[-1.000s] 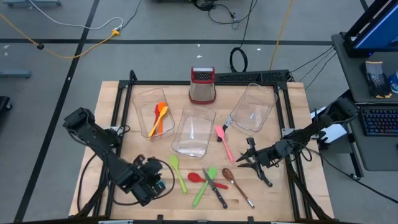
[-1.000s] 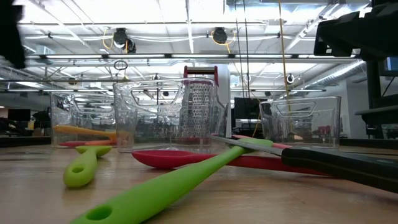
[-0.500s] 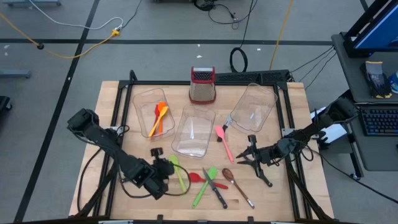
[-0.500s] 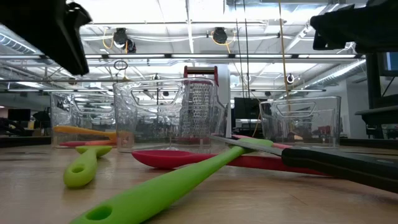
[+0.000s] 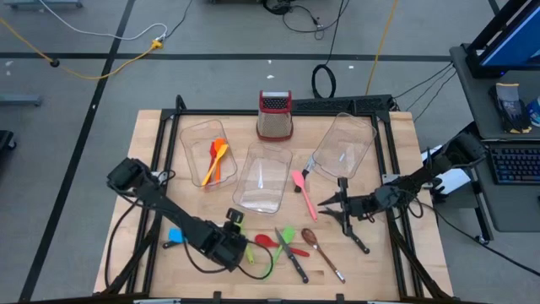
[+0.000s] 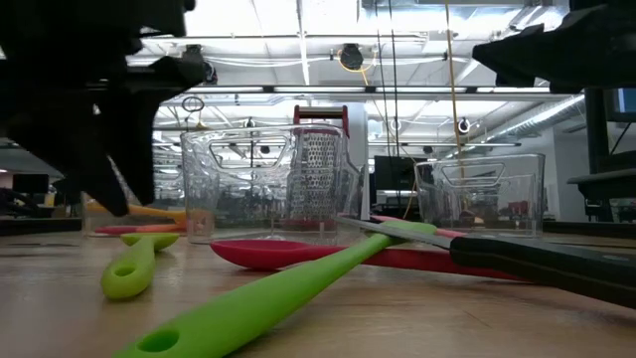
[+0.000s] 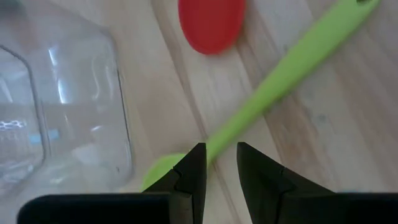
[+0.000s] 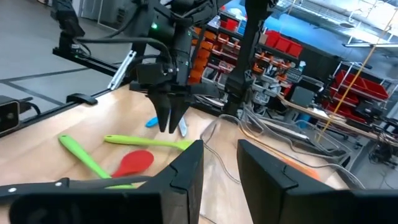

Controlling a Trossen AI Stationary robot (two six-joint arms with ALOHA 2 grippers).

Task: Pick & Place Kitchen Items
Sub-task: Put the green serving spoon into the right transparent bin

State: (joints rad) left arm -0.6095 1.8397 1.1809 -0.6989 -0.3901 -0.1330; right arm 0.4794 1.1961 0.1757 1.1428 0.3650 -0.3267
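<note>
Several kitchen items lie near the table's front edge: a green spatula (image 5: 237,219), a red spoon (image 5: 265,241), a second green spatula (image 5: 278,252), a black-handled knife (image 5: 295,260), a brown spoon (image 5: 319,249) and a blue utensil (image 5: 175,236). A pink spatula (image 5: 304,192) lies farther back. My left gripper (image 5: 244,247) points down over the first green spatula's handle (image 7: 249,106), close to its head. Its fingers (image 7: 198,168) are a narrow gap apart and hang clear of the table (image 8: 171,121). My right gripper (image 5: 342,207) waits at the right, open with nothing between its fingers (image 8: 221,162).
Three clear bins stand behind the utensils. The left one (image 5: 192,135) holds orange spatulas (image 5: 216,160), and the others are the middle one (image 5: 263,179) and the right one (image 5: 346,143). A red-topped grater (image 5: 274,114) stands at the back. A dark tool (image 5: 359,242) lies below my right gripper.
My left gripper has swung toward the table's right edge and gone down, from the front left corner to above the green spatula, rolling its wrist on the way. The move has uncovered the blue utensil. Its finger gap looks the same.
</note>
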